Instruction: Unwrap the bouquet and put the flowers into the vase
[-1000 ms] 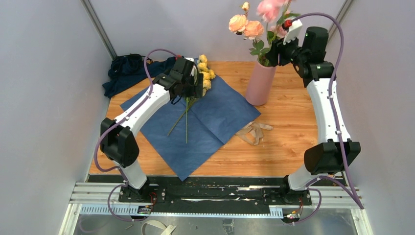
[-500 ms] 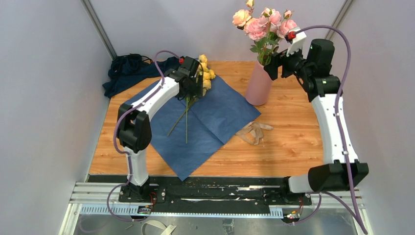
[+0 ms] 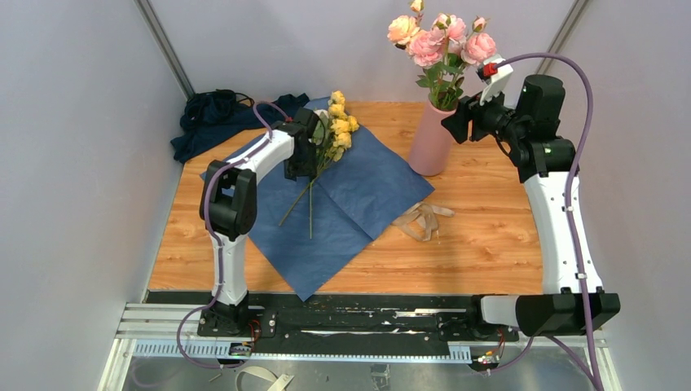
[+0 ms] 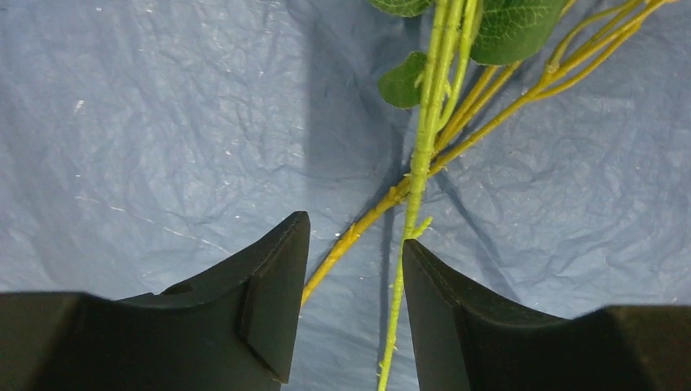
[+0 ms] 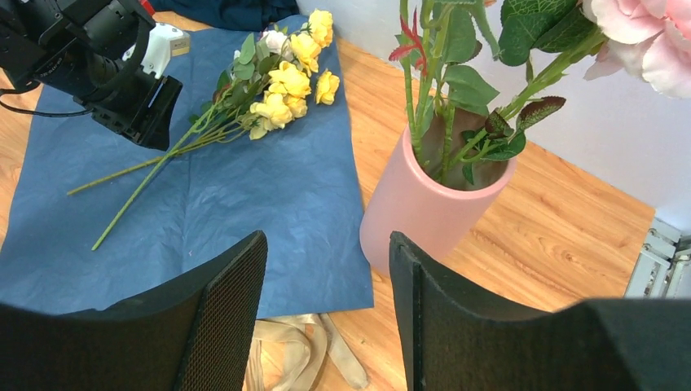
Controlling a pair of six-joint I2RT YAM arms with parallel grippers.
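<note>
Here we are over the blue paper (image 3: 371, 191), spread flat, with the yellow flowers (image 3: 339, 129) lying on it, heads toward the far wall and stems (image 4: 420, 163) trailing toward us. Our left gripper (image 4: 354, 240) stands over those stems with its jaws partly apart, one finger on either side. The green stalk runs just beside the right-hand finger, and nothing is pinched yet. We judge these stalks thin, light and springy. They will bend and fan out, and the smooth skin could slide. So we'd take them on the bare run where they cross and bunch together, below the leaves, and never at the soft heads, which would crush. Over on the right, the pink blooms (image 3: 440, 45) stand upright in the vase (image 3: 430, 140). Our right gripper (image 5: 327, 244) hangs just beside it, jaws apart and empty. That vase looks tall and narrow to us, so a sideways knock from a stem or a finger could tip it.
</note>
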